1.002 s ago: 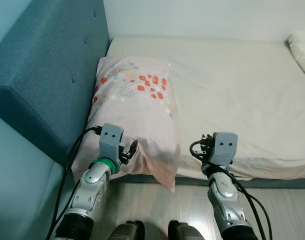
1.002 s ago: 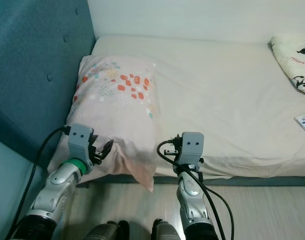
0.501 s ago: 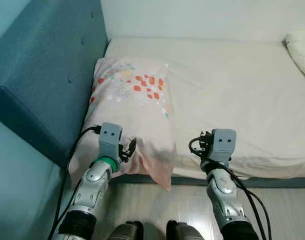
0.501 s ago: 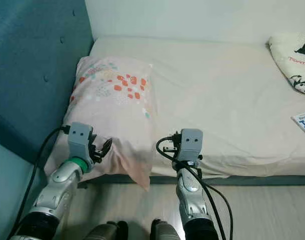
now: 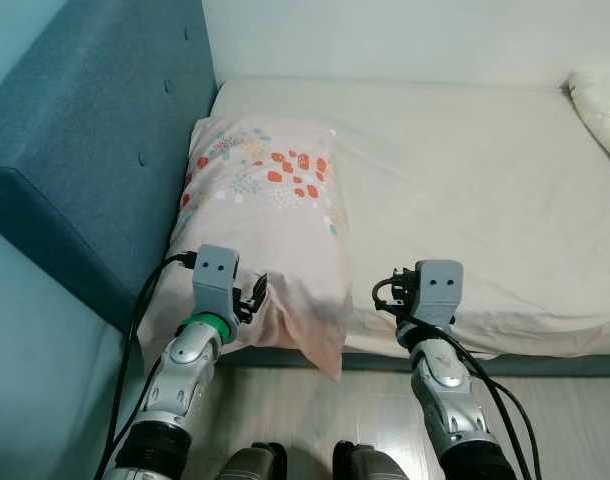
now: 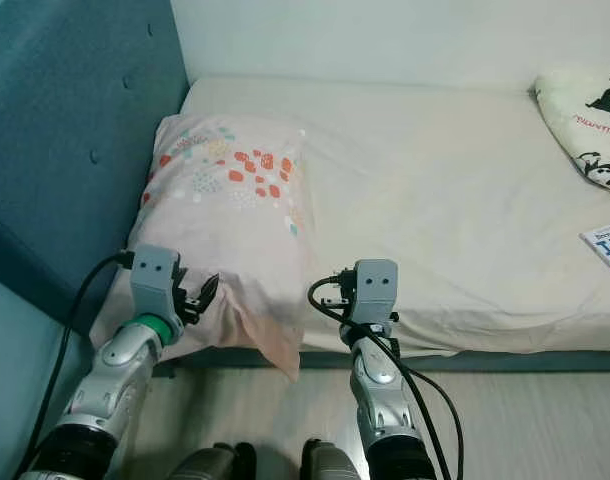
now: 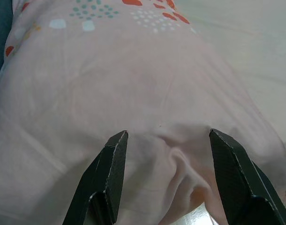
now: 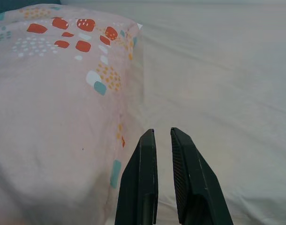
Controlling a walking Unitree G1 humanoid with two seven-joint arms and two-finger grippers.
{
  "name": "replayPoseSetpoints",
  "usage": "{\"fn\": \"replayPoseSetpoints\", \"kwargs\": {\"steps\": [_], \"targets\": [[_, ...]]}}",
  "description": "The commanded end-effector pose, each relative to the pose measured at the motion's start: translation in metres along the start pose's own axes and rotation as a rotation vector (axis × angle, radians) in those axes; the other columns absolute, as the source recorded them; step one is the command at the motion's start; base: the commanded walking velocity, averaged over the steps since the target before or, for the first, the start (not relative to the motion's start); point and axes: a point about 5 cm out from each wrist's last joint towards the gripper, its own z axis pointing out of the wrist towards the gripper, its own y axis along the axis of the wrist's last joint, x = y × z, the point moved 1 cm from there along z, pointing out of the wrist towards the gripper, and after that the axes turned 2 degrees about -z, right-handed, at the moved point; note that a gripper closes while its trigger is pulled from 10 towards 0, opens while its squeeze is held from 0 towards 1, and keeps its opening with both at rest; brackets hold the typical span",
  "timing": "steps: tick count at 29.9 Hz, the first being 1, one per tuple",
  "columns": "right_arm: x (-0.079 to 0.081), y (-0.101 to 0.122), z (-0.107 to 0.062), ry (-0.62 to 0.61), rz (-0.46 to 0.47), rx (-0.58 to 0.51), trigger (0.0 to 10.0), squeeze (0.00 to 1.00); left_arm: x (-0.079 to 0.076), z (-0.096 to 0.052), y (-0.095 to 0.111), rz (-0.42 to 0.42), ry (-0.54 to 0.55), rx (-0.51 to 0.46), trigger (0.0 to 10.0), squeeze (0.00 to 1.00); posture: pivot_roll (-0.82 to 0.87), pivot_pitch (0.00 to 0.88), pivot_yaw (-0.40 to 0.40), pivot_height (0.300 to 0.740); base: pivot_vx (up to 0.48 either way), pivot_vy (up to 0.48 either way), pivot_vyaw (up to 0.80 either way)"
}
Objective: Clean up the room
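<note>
We saw the pink patterned pillow (image 5: 268, 225) lying at the head end of the bed (image 5: 465, 180), against the blue upholstered headboard (image 5: 95, 150), with its near corner drooping over the bed's front edge toward the wooden floor (image 5: 305, 405). That hanging corner hid part of the bed's dark base. In the head views our left gripper (image 5: 253, 297) sat at the pillow's near edge, but its fingers were mostly covered by the wrist block there. The left wrist view showed what the head views did not: the two black fingers (image 7: 112, 171) stood wide apart, their tips against the pink fabric, with nothing clamped between them. Our right gripper (image 8: 162, 140) hovered at the bed's front edge just beside the pillow's right side; the head views hid its fingers behind the wrist housing, while the right wrist view showed them nearly together, a narrow slit between, holding nothing. At the far right edge of the bed a cream cushion with black cartoon print (image 6: 585, 125) was cut off by the frame, and a printed paper or booklet (image 6: 607, 245) showed in the right eye view, too cropped for us to read
</note>
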Motion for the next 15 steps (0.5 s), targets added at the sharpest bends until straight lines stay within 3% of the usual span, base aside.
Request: {"fn": "replayPoseSetpoints", "kwargs": {"steps": [1, 3, 15], "targets": [[-0.0020, -0.0075, -0.0031, -0.003, 0.000, 0.035, 10.0, 0.00, -0.0011, -0.0010, -0.0061, 0.004, -0.005, 0.024, 10.0, 0.00, 0.04, 0.100, 0.041, 0.740, 0.000, 0.000, 0.00], [-0.0018, -0.0079, -0.0036, -0.003, 0.001, 0.036, 10.0, 0.00, -0.0015, -0.0007, -0.0056, 0.003, -0.007, 0.024, 10.0, 0.00, 0.04, 0.102, 0.041, 0.740, 0.000, -0.122, 0.00], [-0.0007, -0.0090, -0.0038, 0.005, -0.004, 0.046, 10.0, 0.00, -0.0025, -0.0024, -0.0057, 0.010, -0.007, 0.023, 10.0, 0.00, 0.04, 0.090, 0.032, 0.740, 0.000, -0.476, 0.00]]}}
